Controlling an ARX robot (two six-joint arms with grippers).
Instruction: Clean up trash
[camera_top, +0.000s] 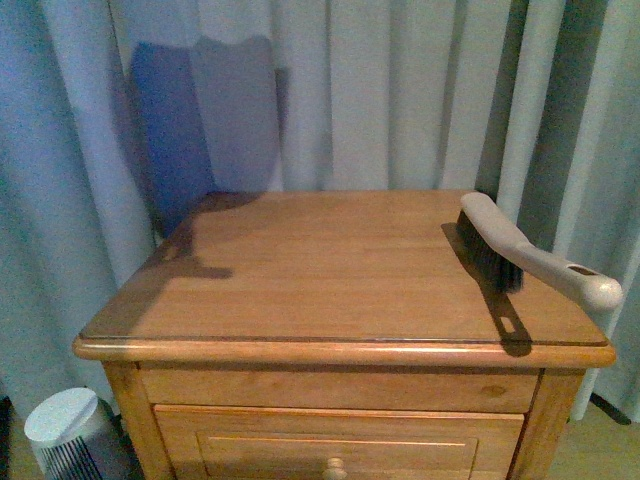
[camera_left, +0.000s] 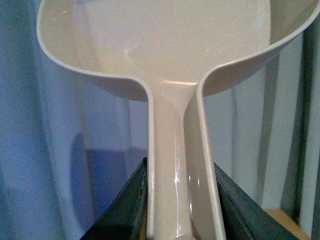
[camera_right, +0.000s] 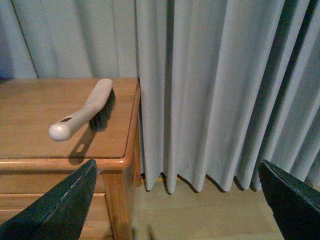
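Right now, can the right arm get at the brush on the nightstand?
Probably yes: the right tool is open and empty, and the brush lies alone near the right edge of the nightstand, its handle unobstructed.

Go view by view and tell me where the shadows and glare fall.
Front view: the brush throws a hard dark shadow onto the table, hang-hole included; a big bluish shadow lies on the curtain at upper left. Left wrist view: the dustpan fills the frame, thin glossy streaks down its handle. Right wrist view: even light, a small shadow under the brush handle.
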